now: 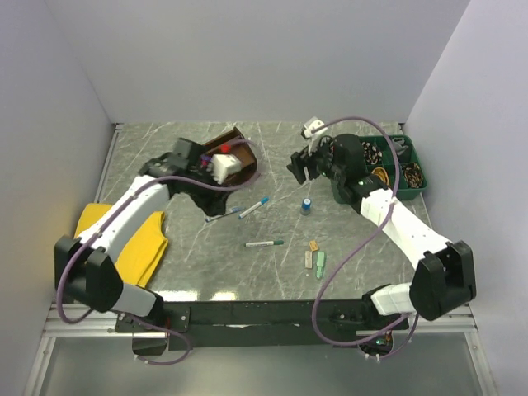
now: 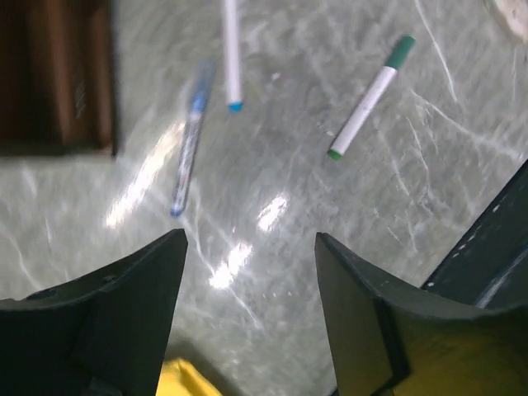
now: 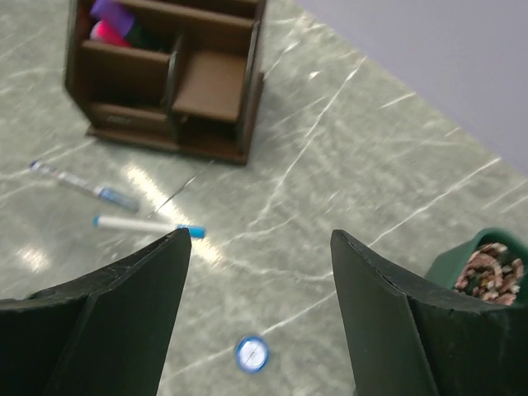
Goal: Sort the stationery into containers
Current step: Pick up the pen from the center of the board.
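From above, the dark wooden organiser (image 1: pixel 239 155) stands toward the far edge of the bench, left of its middle, with the left arm (image 1: pixel 136 206) reaching up beside it. A blue pen (image 1: pixel 224 214) and a white blue-tipped pen (image 1: pixel 254 206) lie just nearer, and a green-capped marker (image 1: pixel 264 244) lies mid-bench. The blue-capped cylinder (image 1: pixel 306 204) stands right of these. Tan (image 1: pixel 313 246), white (image 1: pixel 309 259) and pale-green (image 1: pixel 320 261) erasers cluster toward the near edge. A green tray (image 1: pixel 412 188) sits by the right edge and a yellow cloth (image 1: pixel 140 239) by the left. In the left wrist view, the left gripper (image 2: pixel 249 247) is spread wide and holds nothing, above bare bench short of the three pens. In the right wrist view, the right gripper (image 3: pixel 260 247) is likewise wide apart and empty. The cylinder shows between its fingers on the bench below, and a purple marker (image 3: pixel 111 11) and a pink marker (image 3: pixel 107 33) stand in the organiser's rear compartment.
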Controlling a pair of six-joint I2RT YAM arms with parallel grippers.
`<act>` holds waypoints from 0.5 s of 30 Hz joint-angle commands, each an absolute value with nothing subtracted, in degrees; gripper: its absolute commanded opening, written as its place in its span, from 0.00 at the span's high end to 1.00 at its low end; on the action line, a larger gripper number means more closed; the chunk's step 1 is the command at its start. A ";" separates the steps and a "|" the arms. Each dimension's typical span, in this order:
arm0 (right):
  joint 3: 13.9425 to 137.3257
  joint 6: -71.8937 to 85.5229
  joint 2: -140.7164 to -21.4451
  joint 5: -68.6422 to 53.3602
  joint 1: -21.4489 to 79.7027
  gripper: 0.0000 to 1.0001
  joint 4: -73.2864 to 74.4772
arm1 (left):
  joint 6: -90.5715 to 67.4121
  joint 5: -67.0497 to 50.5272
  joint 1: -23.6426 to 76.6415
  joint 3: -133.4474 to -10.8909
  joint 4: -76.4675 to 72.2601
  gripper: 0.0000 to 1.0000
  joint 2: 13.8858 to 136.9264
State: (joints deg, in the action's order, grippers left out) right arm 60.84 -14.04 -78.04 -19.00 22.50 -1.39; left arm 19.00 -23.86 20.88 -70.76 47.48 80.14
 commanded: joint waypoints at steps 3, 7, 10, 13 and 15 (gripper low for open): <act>58.28 -15.20 -71.11 -23.46 21.88 0.24 -0.35 | 31.99 -10.48 30.49 -79.18 53.08 0.44 89.46; 56.43 -15.21 -68.91 -22.59 20.84 0.23 -1.06 | 30.68 -6.87 31.29 -80.94 51.86 0.44 95.96; 55.64 -13.98 -67.59 -23.90 19.16 0.23 -0.53 | 28.66 -5.11 31.55 -83.14 51.07 0.42 100.45; 54.58 -13.71 -66.71 -23.82 18.46 0.23 -0.97 | 26.81 -4.22 31.99 -84.37 49.66 0.41 103.79; 54.32 -13.19 -66.62 -23.73 17.85 0.23 -1.23 | 25.84 -3.52 32.25 -84.46 47.82 0.42 105.55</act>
